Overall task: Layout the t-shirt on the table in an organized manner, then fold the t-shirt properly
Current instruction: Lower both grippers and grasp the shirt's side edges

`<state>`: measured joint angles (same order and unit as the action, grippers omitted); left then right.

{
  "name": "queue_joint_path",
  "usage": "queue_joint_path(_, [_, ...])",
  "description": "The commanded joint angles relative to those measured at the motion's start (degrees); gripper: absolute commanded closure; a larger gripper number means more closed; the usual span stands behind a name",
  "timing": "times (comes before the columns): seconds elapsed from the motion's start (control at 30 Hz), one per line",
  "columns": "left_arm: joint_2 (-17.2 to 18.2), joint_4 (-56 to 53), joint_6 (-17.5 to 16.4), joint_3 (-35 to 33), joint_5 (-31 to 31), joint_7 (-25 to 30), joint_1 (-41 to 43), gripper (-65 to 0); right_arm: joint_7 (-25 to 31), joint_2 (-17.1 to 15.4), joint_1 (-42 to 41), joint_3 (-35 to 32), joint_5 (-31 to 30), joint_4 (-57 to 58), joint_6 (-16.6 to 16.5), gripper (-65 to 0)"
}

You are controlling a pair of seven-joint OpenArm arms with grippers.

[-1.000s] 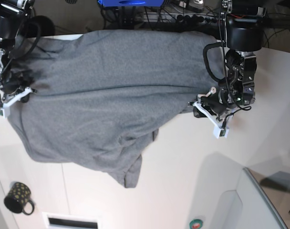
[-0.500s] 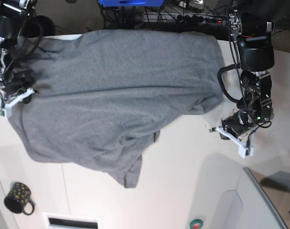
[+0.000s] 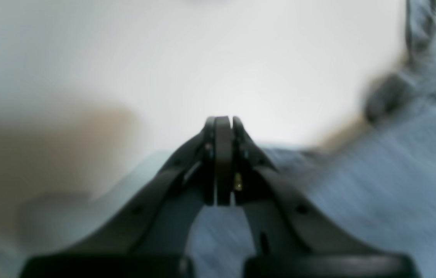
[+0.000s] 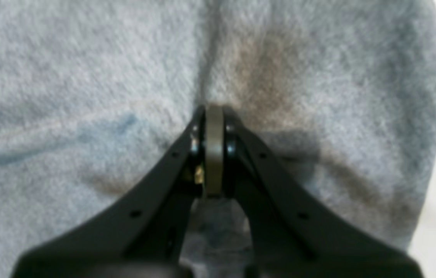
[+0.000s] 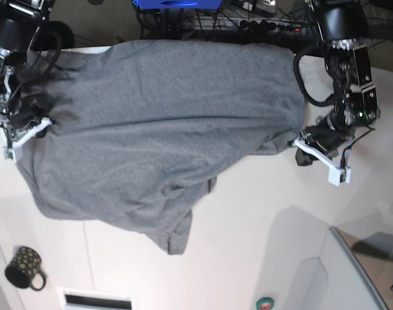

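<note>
Evidently laying out: heather-grey cotton t-shirt (image 5: 164, 129) rumpled on white bench (image 5: 261, 219); right gripper (image 4: 213, 116) jaws clenched on cloth, left gripper (image 5: 320, 158) jaws clenched empty; next, regrasp the hem.

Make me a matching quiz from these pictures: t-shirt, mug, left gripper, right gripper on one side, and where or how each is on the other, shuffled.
Things:
1. t-shirt
2. mug
3. left gripper
4. right gripper

States:
A. jaws shut on shirt fabric
B. black, dotted, on the table in a near corner of the base view
C. grey, spread rumpled across the table
D. jaws shut on nothing, beside the shirt's edge

Pairs: 1-C, 2-B, 3-D, 4-A
</note>
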<state>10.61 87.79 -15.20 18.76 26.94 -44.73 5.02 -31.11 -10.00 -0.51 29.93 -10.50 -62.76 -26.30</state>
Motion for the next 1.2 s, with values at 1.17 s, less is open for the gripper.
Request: queue_joint_path(1.17, [-6.70, -52.58, -0.05, -13.09, -21.97, 26.31, -37.68, 0.0, 5.49, -4.55, -13.60, 0.70, -0.88, 7.16, -2.22, -1.1])
